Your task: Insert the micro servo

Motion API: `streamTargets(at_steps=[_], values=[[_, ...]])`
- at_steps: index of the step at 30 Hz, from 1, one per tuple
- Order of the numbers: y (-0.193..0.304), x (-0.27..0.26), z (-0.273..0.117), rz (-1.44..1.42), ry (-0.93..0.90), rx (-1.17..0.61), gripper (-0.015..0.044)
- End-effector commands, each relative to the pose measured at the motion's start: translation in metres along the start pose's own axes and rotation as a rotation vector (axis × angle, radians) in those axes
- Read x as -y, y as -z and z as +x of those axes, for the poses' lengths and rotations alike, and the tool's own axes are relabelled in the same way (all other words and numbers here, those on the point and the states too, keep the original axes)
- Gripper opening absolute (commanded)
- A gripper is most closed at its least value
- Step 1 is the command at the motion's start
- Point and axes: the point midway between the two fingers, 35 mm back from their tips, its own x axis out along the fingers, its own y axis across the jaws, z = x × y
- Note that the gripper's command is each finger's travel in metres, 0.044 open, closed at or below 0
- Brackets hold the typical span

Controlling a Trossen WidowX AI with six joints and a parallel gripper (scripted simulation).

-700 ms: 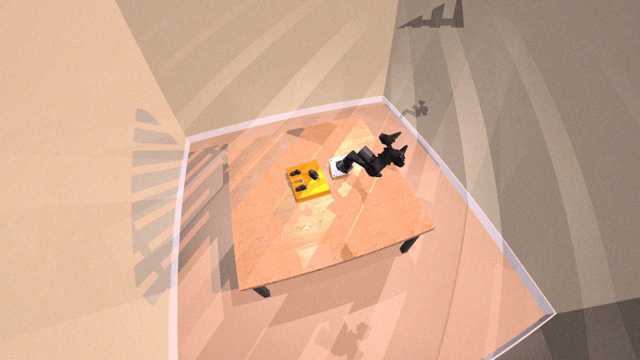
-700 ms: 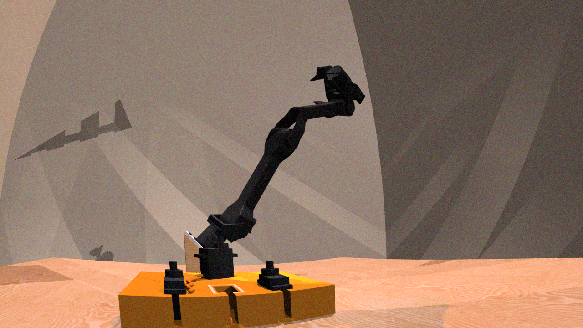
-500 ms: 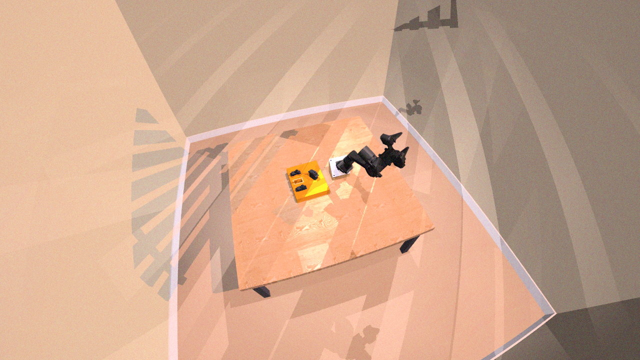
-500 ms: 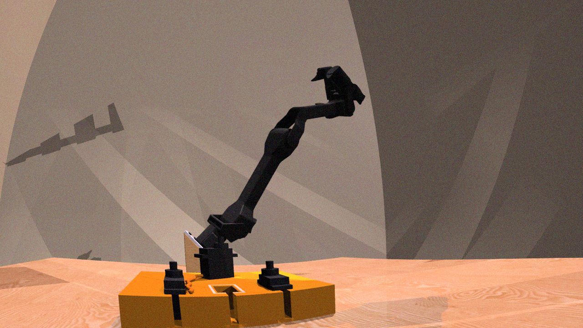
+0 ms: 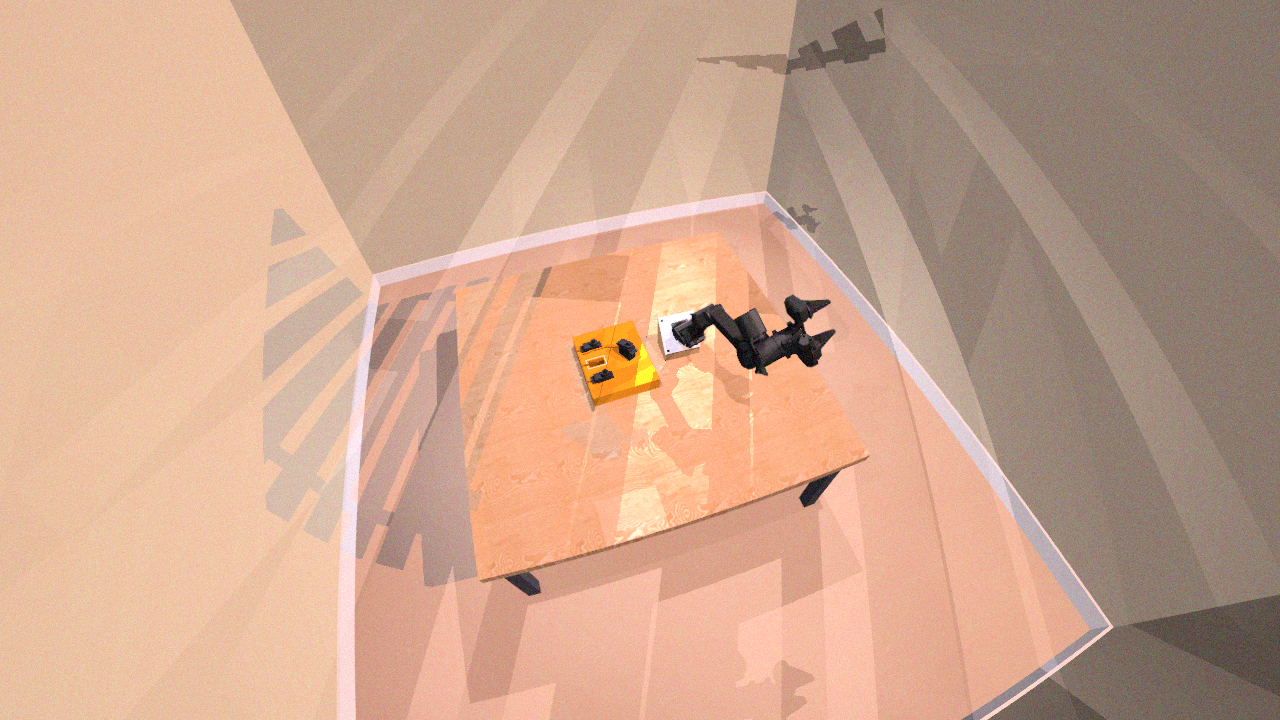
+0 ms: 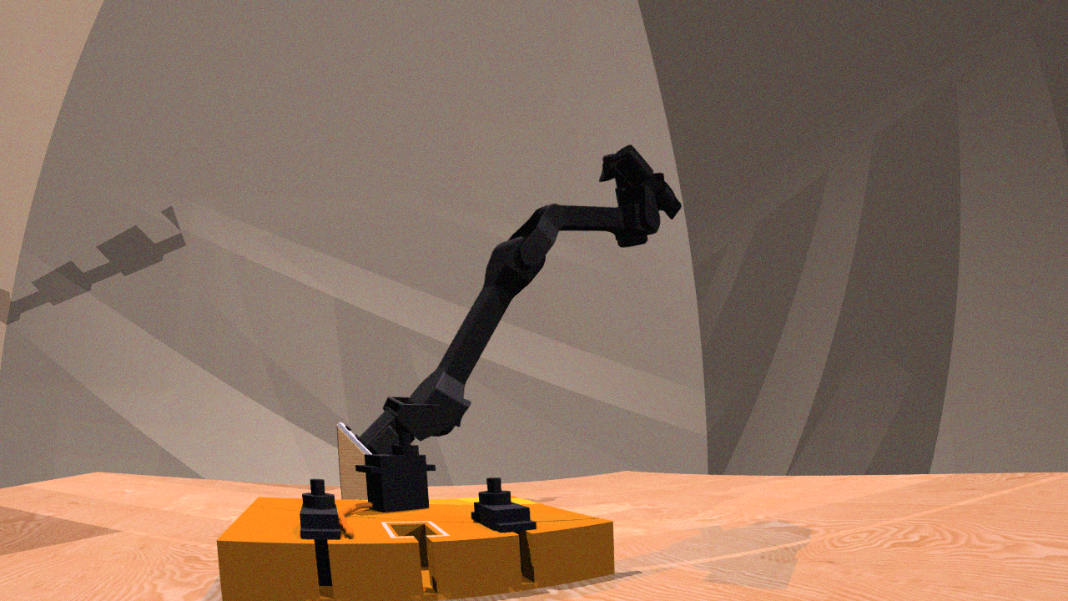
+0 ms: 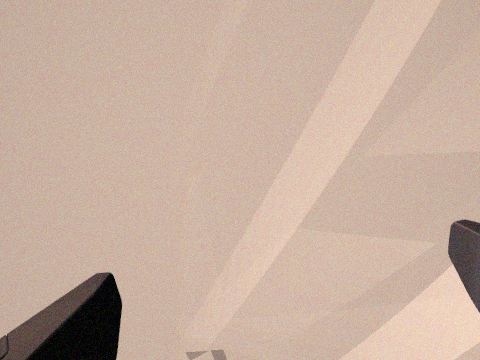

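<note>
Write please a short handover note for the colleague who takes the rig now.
Gripper: open, holding nothing, raised high, away from the deck.
Loose micro servo: standing upright on top of the orange deck, behind the marked pocket, its orange cable beside it.
Done: none of the insertion; the pocket is empty.
Left: grasp, seat servo, lay cable in notch, release, move clear.

No lettering, label, brand, number or sign can be read in any of the views.
</note>
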Motion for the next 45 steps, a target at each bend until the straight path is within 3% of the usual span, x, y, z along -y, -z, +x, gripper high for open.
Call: streamTargets(at_steps=[1, 22, 45], values=[[-0.007, 0.010, -0.002, -0.009, 0.030, 0.046, 0.0440], [-0.049, 0.065, -0.027, 0.015, 0.174, 0.306, 0.0440], [-0.086, 0.137, -0.091, 0.045, 0.388, 0.586, 0.0440]])
